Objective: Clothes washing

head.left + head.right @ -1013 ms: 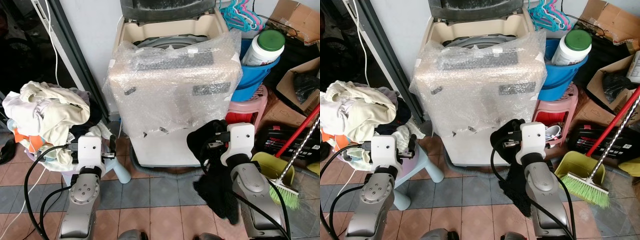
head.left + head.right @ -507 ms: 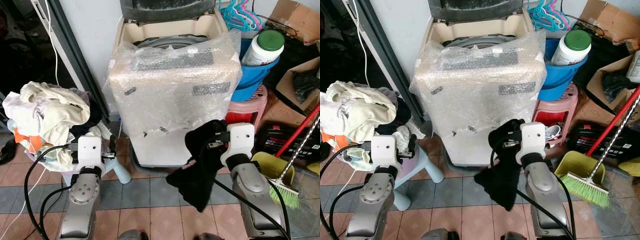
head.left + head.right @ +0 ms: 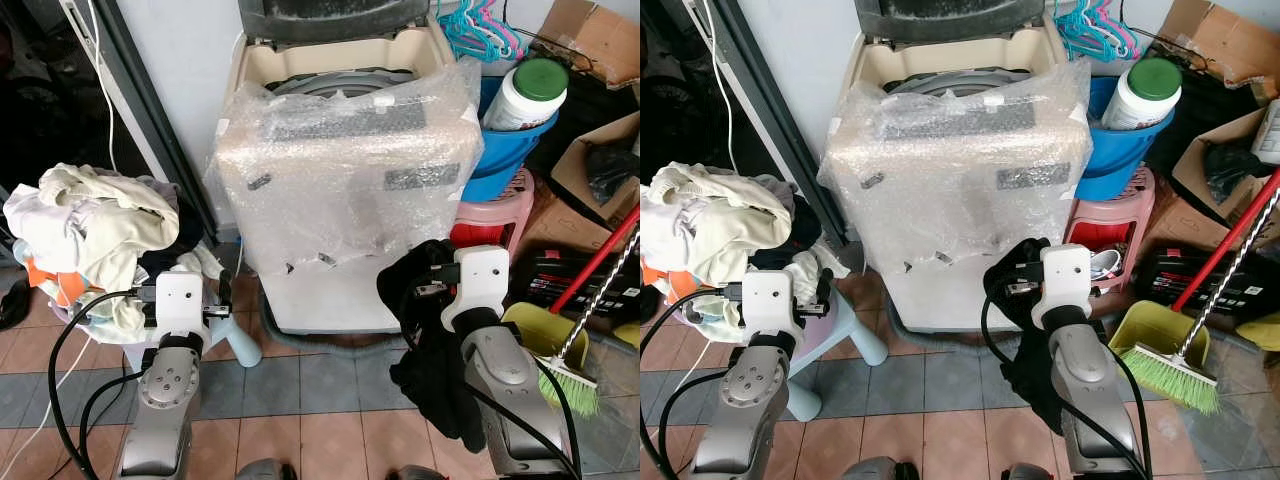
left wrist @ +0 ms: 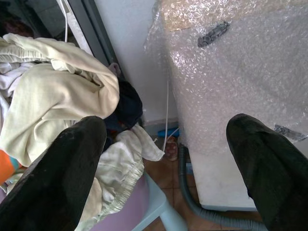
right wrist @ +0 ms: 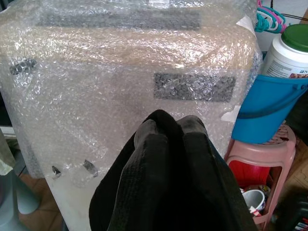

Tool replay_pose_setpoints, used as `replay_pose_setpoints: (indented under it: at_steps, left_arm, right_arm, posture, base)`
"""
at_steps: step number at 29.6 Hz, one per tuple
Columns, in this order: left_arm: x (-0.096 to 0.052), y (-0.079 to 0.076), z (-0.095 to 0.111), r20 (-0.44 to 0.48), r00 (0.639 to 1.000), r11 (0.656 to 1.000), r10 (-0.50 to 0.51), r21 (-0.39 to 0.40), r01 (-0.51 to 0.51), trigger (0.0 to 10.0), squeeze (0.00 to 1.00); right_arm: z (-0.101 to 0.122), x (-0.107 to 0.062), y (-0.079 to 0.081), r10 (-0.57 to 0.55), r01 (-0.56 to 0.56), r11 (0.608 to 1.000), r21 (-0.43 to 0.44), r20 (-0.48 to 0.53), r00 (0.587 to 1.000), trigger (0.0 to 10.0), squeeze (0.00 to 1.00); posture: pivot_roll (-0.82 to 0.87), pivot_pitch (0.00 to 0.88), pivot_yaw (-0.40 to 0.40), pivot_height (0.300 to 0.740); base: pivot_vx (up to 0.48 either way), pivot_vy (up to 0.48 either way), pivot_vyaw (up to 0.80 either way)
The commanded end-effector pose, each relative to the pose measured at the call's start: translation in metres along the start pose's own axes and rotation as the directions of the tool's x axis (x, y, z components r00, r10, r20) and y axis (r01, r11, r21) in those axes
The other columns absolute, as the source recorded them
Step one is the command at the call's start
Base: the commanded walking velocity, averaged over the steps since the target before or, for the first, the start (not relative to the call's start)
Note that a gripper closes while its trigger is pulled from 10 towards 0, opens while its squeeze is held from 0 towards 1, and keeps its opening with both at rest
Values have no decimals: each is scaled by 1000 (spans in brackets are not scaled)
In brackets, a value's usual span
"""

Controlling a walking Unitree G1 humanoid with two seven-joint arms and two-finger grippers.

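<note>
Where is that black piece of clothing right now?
The black garment hangs from the right gripper, low in front of the bubble-wrapped washing machine, on the robot's right, beside the pink stool.

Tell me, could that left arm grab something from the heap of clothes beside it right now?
Probably yes. The left gripper is open and holds nothing, and the heap of clothes lies just ahead of it on the robot's left, with nothing between them. It would only need to swing a little leftward.
</note>
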State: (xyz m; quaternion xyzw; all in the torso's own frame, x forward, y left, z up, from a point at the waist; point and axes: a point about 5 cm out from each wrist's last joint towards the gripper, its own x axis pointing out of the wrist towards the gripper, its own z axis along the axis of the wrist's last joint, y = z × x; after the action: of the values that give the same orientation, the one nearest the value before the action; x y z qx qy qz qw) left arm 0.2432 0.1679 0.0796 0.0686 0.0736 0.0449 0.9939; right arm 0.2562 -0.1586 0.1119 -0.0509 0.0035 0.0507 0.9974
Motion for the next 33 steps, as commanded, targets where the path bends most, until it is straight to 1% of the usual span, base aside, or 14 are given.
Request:
replay_pose_setpoints:
  at_steps: [1, 13, 15, 17, 21, 24, 26, 31, 33]
  left_arm:
    - [2, 5, 2, 7, 1000, 1000, 13, 19, -14, 10000, 0]
    - [2, 5, 2, 7, 1000, 1000, 13, 19, -14, 10000, 0]
    - [1, -1, 1, 18, 1000, 1000, -21, 18, 21, 10000, 0]
    - [0, -5, 0, 25, 999, 999, -41, 18, 40, 10000, 0]
    - [1, -6, 1, 28, 999, 999, -43, 18, 43, 10000, 0]
    - [1, -8, 2, 35, 998, 998, -52, 26, 51, 10000, 0]
    - [-1, -9, 2, 47, 996, 997, -72, 28, 71, 10000, 0]
    - [0, -10, 2, 53, 996, 997, -75, 21, 74, 10000, 0]
    - [0, -10, 3, 57, 995, 997, -79, 21, 77, 10000, 0]
  right_arm:
    - [4, 4, 3, 10, -10, 1000, 4, 17, 1000, 10000, 0]
    - [4, 4, 3, 10, -10, 1000, 4, 17, 1000, 10000, 0]
    - [-1, 4, 5, 79, -78, 997, -17, 14, 997, 10000, 0]
    - [-1, 3, 8, 125, -125, 992, -21, 26, 992, 10000, 0]
    - [0, 4, 11, 140, -140, 990, -27, 32, 990, 10000, 0]
    - [0, 4, 11, 142, -141, 990, -13, 30, 989, 10000, 0]
    - [1, 3, 12, 153, -153, 988, -23, 40, 987, 10000, 0]
    - [5, 6, 12, 169, -167, 986, -26, 64, 984, 10000, 0]
    - [10, 9, 12, 184, -181, 983, -44, 83, 979, 10000, 0]
  posture:
    - [-61, 0, 94, 740]
    - [-61, 0, 94, 740]
    - [-61, 0, 95, 740]
    - [-63, 0, 97, 740]
    - [-63, 0, 96, 740]
    - [-64, 0, 97, 740]
    - [-66, 0, 98, 740]
    - [-67, 0, 98, 740]
    - [-68, 0, 99, 740]
  base:
    - [0, 0, 0]
    - [0, 0, 0]
    - [0, 0, 0]
    - [0, 0, 0]
    - [0, 0, 633]
    - [0, 0, 0]
    - [307, 0, 0]
    - [434, 0, 656]
    - [448, 0, 638]
